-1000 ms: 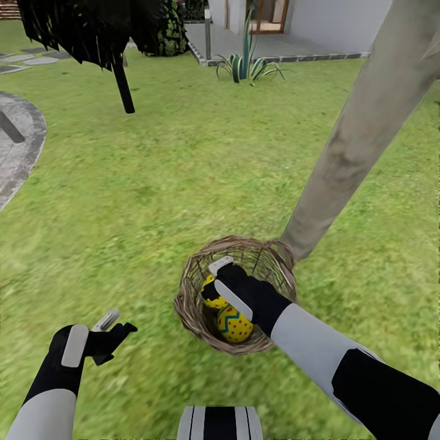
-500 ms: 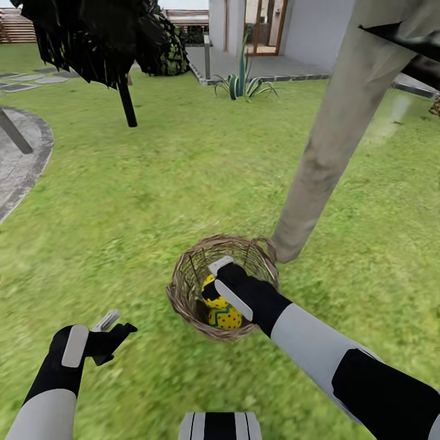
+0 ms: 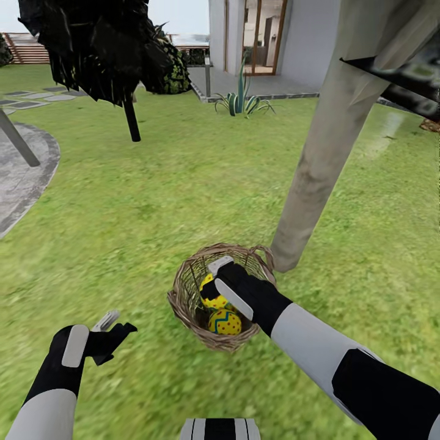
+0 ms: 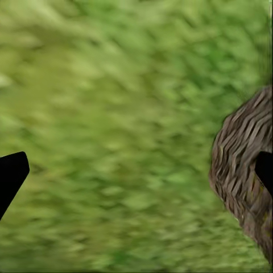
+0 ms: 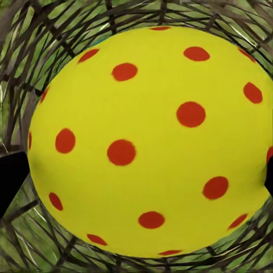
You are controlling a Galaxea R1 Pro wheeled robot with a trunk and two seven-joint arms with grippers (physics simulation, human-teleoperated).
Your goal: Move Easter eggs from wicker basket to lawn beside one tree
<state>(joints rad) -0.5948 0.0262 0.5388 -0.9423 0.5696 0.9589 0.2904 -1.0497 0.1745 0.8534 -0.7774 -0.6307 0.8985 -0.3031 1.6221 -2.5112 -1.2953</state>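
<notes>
Right gripper (image 3: 212, 287) in wicker basket (image 3: 183, 305), fingers spread around upper egg (image 3: 214, 299); view tilted up, grasp unchanged, none removed yet.

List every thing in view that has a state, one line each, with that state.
Round brown woven wicker basket: upright on the grass beside the pale trunk, holding eggs.
Yellow red-dotted egg nearer the trunk: in the basket, between the right gripper's fingers.
Yellow egg with blue zigzag band: in the basket, untouched.
Right gripper: reaching into the basket.
Left gripper: open, empty, over grass.
</notes>
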